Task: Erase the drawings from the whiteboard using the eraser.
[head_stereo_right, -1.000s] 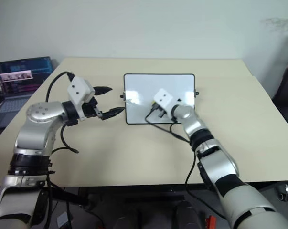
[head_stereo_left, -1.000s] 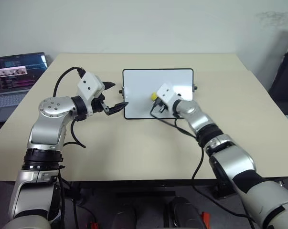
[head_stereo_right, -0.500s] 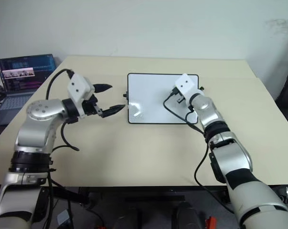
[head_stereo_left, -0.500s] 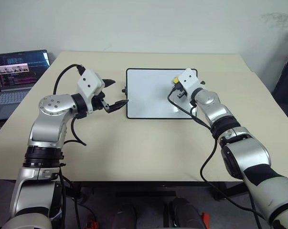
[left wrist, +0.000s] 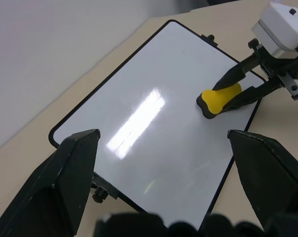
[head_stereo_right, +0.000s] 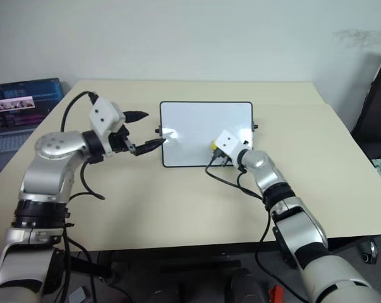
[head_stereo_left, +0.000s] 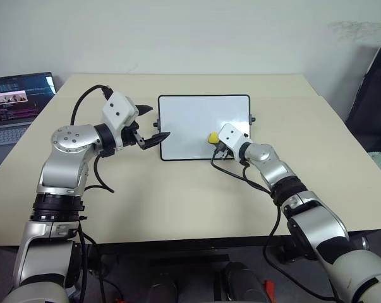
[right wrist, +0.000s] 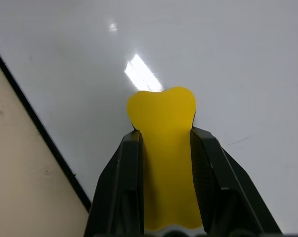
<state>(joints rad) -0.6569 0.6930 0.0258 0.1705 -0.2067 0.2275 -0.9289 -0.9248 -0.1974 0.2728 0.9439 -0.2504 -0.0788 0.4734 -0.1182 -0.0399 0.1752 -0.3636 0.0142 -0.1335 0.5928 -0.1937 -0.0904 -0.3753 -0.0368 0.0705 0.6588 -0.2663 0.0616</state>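
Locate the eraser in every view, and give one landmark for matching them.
Left eye: the eraser, lower right of the whiteboard.
Right eye: same spot.
Left wrist: upper right, on the board.
Right wrist: centre, between black fingers.
Landmark: the board's black frame.

You won't find any readable text, label, brand or number here. The laptop screen (head_stereo_left: 18, 98) past the tabletop's far left corner shows lines of coloured text and a strip of small pictures, but they're too small for you to read. The whiteboard (head_stereo_left: 196, 117) surface carries no legible writing, and the eraser (left wrist: 219, 99) shows no marking.
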